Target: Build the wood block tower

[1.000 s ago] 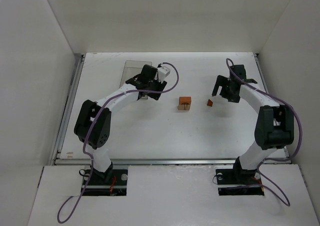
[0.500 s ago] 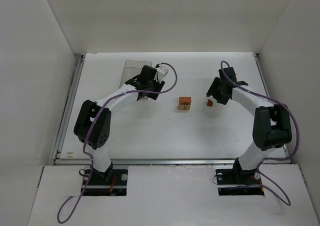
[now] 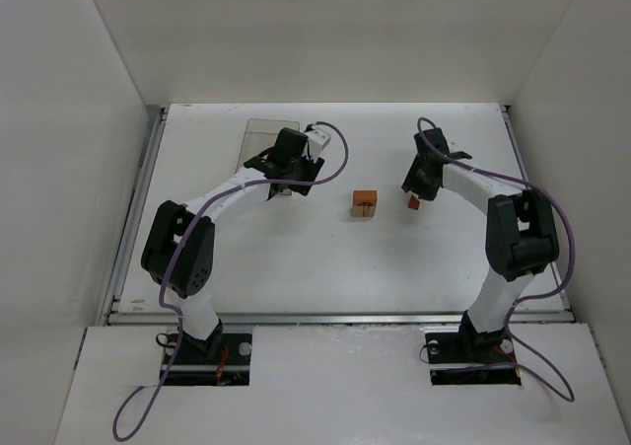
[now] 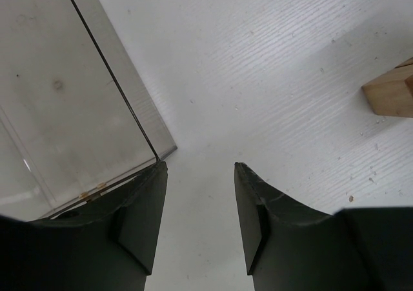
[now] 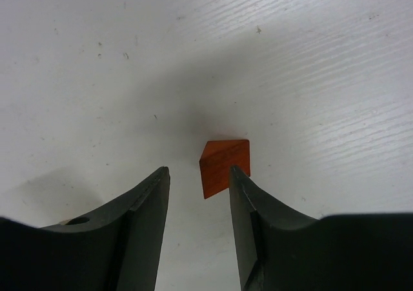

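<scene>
The wedge (image 5: 226, 166) lay on the counter (image 5: 335, 52) at 6 o'clock off the right end effector (image 5: 198, 170), against its right finger, not between the narrow, empty jaws; the tower (image 3: 365, 203) stood at the wedge's 9 o'clock; the left end effector (image 4: 197, 168) was half-open, empty

Tan-orange block stack (image 3: 365, 203); wedge (image 5: 224, 167) apart

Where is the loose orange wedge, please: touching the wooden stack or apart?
Apart. The top view shows bare white table between the orange wedge and the wooden stack.
</scene>
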Available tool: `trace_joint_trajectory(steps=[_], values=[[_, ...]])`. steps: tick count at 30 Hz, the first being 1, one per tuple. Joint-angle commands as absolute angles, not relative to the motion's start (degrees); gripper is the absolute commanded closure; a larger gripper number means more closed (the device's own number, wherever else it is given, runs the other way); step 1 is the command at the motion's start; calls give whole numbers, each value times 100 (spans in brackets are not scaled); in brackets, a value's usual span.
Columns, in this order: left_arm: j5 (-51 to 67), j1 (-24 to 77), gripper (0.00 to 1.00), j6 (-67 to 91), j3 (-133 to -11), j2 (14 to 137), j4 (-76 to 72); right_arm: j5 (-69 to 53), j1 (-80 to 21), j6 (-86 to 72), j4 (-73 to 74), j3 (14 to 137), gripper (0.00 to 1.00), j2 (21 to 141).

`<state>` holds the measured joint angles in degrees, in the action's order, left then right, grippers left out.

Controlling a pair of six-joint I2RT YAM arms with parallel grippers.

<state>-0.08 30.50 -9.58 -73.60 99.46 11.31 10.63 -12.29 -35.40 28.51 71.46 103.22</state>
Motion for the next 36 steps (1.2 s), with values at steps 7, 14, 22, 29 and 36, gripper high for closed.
trace_joint_trajectory(steps=[7,14,22,29,36], values=[[-35,3023,56,-949,-7269,9606,967,1477,-1371,-3437,3067,7330,53,10529],[18,3023,56,-949,-7216,9606,967,1941,-1634,-3147,3453,7680,61,10871],[18,3023,54,-949,-7216,9606,914,2303,-1898,-3032,3621,7822,84,11013],[18,3023,54,-949,-7216,9606,914,2057,-1898,-3032,3568,7822,100,10960],[18,3023,54,-949,-7216,9606,914,1706,-1846,-2857,3261,7708,100,10609]])
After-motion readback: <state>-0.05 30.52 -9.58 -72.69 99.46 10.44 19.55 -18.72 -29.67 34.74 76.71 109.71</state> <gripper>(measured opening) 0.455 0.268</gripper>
